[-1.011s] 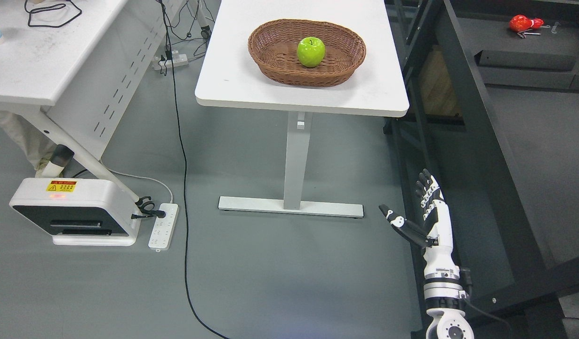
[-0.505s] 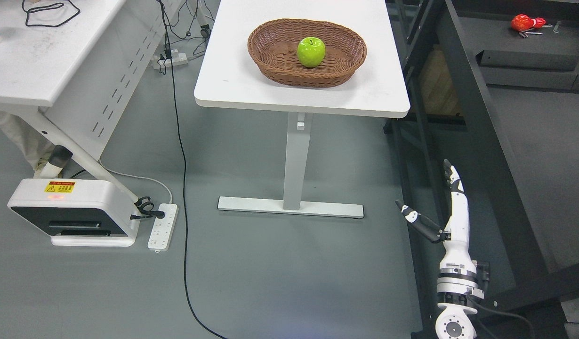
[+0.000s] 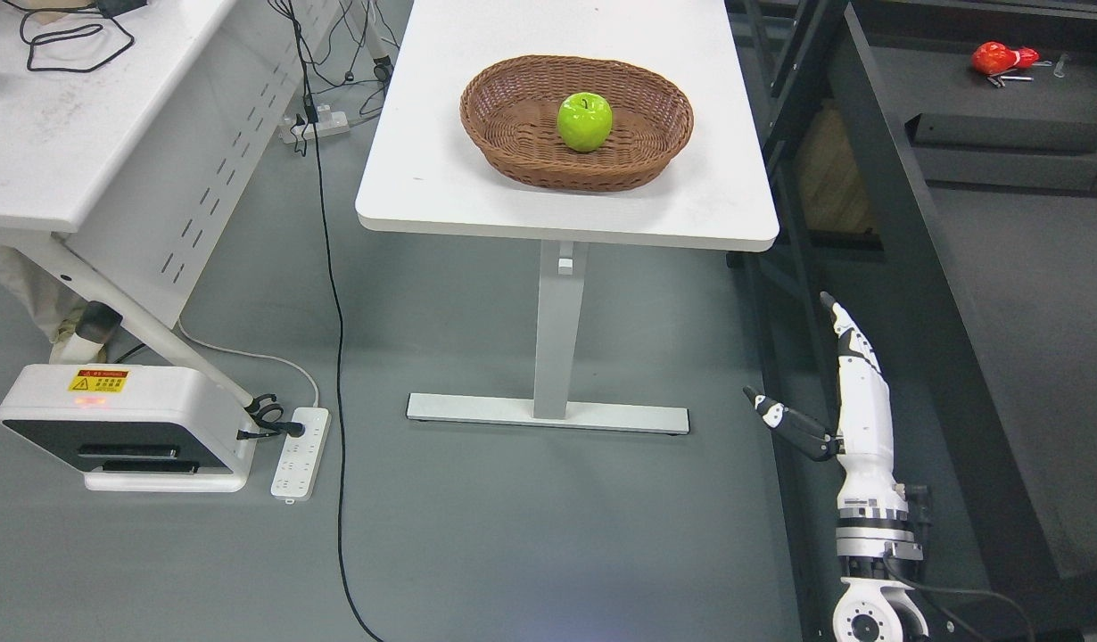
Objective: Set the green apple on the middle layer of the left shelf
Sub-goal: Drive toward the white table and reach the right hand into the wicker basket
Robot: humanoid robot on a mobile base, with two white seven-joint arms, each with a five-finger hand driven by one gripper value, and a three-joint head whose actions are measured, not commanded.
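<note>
A shiny green apple point(image 3: 585, 122) lies in the middle of a brown wicker basket point(image 3: 504, 125) on a white table point(image 3: 441, 169) at the top centre. My right hand point(image 3: 807, 374) hangs low at the lower right, far below and to the right of the table, fingers straight and thumb spread, holding nothing. Its arm comes up from the bottom right edge. The left arm is out of view.
A dark metal shelf frame point(image 3: 905, 267) runs down the right side, close beside my right hand; a red object point(image 3: 999, 58) lies on its far surface. Left stand a second white desk point(image 3: 76, 134), a white floor device point(image 3: 111, 428), a power strip point(image 3: 297, 450) and a black cable point(image 3: 339, 374).
The camera has shifted, so the whole scene sits lower and slightly left. My right hand has turned edge-on and moved a little to the right, against the shelf frame.
</note>
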